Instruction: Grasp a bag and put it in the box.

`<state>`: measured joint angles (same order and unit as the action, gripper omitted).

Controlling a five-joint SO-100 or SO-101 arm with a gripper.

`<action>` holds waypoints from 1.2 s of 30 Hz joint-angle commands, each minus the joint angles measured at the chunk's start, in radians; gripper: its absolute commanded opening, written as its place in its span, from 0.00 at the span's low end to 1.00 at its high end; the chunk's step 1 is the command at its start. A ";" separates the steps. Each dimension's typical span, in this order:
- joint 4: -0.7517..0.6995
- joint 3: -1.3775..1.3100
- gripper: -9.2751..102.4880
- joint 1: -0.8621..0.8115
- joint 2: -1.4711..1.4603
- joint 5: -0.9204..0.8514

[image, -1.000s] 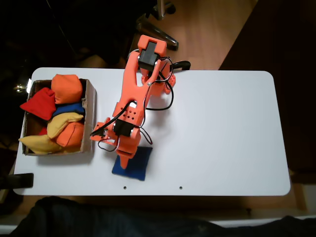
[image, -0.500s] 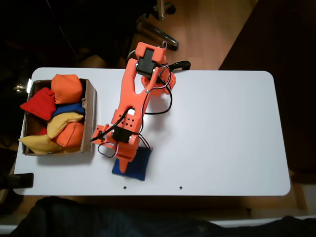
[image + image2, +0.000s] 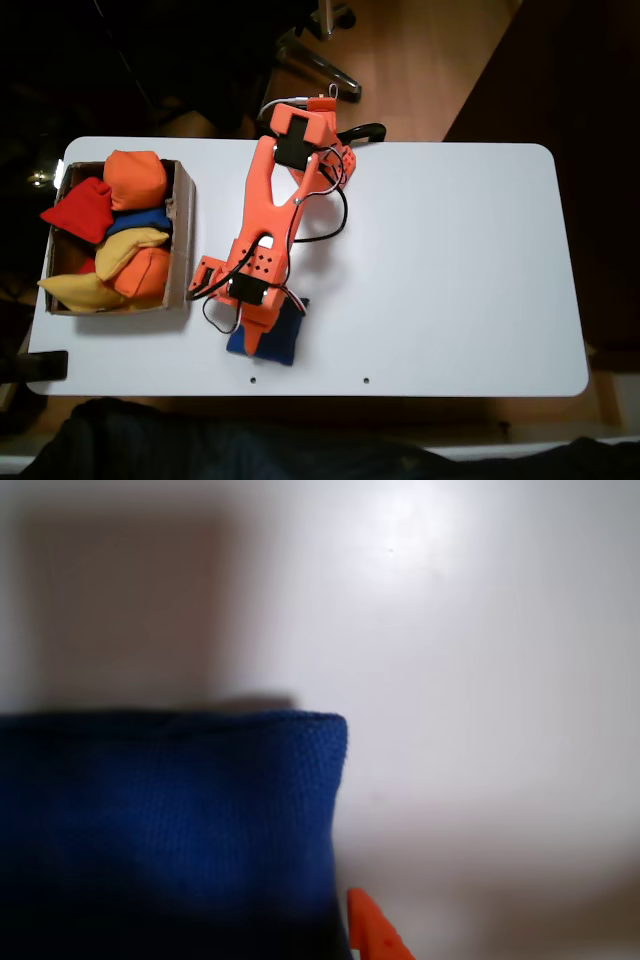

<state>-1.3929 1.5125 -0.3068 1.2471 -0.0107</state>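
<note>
The royal-blue bag (image 3: 277,333) lies flat on the white table near its front edge, right of the box (image 3: 186,232). My orange gripper (image 3: 250,335) has come down onto the bag's left part and stands open. In the wrist view the bag (image 3: 170,830) covers the lower left. One orange fingertip (image 3: 368,932) shows just beside the bag's right edge, and the other finger is hidden. The brown cardboard box stands at the table's left end in the fixed view.
The box holds several beanbags: orange (image 3: 135,178), red (image 3: 80,210), yellow (image 3: 125,250) and a blue one (image 3: 148,220). The arm's base (image 3: 310,150) sits at the table's far edge. The white tabletop (image 3: 450,260) stretches to the right.
The arm has barely moved, keeping the gripper low over the blue bag. The bag has not moved.
</note>
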 commanded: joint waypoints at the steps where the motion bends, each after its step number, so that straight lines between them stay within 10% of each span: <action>1: -0.009 -0.052 0.81 0.008 -0.005 0.008; 36: -0.066 -0.201 0.81 -0.003 -0.153 -0.002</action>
<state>-1.4557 1.3530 -0.3068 1.0891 -0.0061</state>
